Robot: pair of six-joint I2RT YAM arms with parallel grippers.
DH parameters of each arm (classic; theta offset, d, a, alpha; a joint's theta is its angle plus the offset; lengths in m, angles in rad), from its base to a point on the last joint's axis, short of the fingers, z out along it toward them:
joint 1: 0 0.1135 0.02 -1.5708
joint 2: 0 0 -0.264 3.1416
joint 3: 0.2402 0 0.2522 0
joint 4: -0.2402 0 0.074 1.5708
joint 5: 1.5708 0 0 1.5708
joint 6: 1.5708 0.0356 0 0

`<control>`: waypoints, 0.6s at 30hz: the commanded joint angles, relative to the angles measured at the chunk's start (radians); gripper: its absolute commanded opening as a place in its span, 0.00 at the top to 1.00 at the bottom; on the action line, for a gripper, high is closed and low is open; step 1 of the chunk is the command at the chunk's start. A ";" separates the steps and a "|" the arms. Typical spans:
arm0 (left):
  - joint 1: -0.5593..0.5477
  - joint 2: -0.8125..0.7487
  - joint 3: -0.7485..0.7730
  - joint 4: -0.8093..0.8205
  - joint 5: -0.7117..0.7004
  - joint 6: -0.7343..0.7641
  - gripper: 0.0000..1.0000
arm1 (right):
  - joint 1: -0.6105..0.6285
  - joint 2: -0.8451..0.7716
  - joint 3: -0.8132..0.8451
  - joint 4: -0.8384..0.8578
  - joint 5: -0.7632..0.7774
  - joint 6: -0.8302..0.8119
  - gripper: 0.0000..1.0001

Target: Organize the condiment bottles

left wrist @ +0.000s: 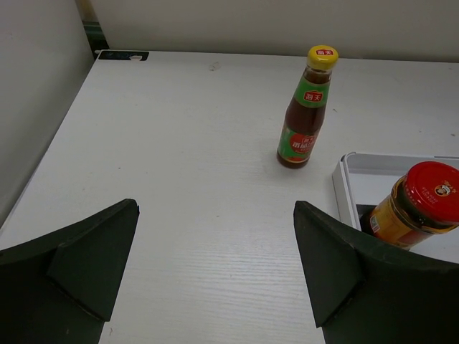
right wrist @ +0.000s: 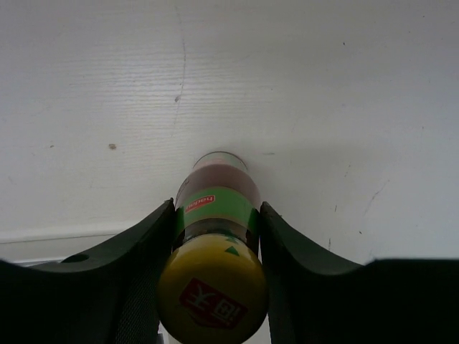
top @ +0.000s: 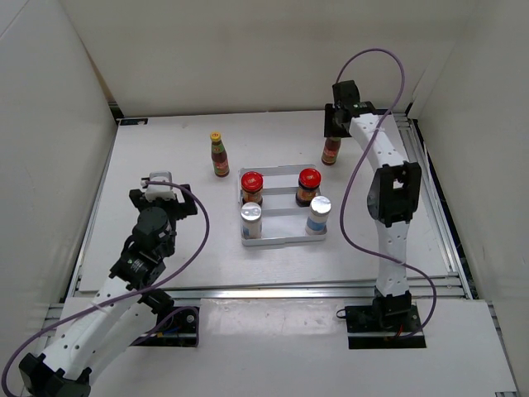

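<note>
From above, we are seeing the right hand (top: 332, 136) reaching to the far right of the bench (top: 165, 149). Its fingers are sitting around the neck of one sauce bottle (top: 331, 152), which is standing upright just beyond the far right corner of the white tray (top: 281, 242). In that view the arm is hiding the bottle's cap. The right wrist camera is filling this in: both fingers (right wrist: 154, 236) are pressing against the green-labelled shoulder below the yellow cap, so this hand is gripping the bottle.

The left hand (top: 159, 180) is hanging over the left part of the bench. Its own camera is showing the jaws standing wide with nothing between them. That camera is also looking at the second sauce bottle (left wrist: 307, 107), which is standing upright on bare bench left of the tray's far left corner, apart from it.

Only the overhead view is giving us the whole tray. Two red-lidded jars (top: 252, 186) are standing in its far row and two silver-topped shakers (top: 250, 219) in its near row. In the left wrist view one finger is covering the lower part of the left jar. A purple cable (top: 345, 217) is looping out from the right arm over the bench to the right of the tray.
</note>
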State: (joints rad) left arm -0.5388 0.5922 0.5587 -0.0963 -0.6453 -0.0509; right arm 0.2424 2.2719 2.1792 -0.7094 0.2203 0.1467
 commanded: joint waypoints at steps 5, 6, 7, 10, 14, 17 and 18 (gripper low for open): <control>-0.003 0.006 -0.008 0.013 -0.016 0.003 0.00 | -0.012 -0.084 0.002 0.024 -0.012 0.005 0.95; -0.003 0.015 -0.008 0.013 -0.016 0.003 0.00 | -0.012 -0.109 -0.008 0.024 -0.012 -0.007 0.95; -0.003 0.015 -0.008 0.013 -0.016 0.003 0.00 | -0.012 -0.121 -0.009 0.024 -0.012 -0.007 0.96; -0.003 0.015 -0.008 0.013 -0.016 0.003 0.00 | -0.012 -0.175 -0.018 0.024 -0.012 -0.016 1.00; -0.003 0.026 -0.008 0.013 -0.016 0.003 0.00 | 0.021 -0.261 -0.027 0.024 -0.012 -0.025 1.00; -0.003 0.035 -0.008 0.013 -0.016 0.003 0.00 | 0.047 -0.320 -0.064 0.024 -0.002 -0.025 1.00; -0.003 0.035 -0.008 0.013 -0.016 0.003 0.00 | 0.047 -0.333 -0.064 0.024 -0.012 -0.025 1.00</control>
State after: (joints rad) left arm -0.5388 0.6220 0.5541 -0.0959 -0.6476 -0.0509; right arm 0.2600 2.0953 2.1014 -0.7620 0.2092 0.1322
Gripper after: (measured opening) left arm 0.998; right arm 0.512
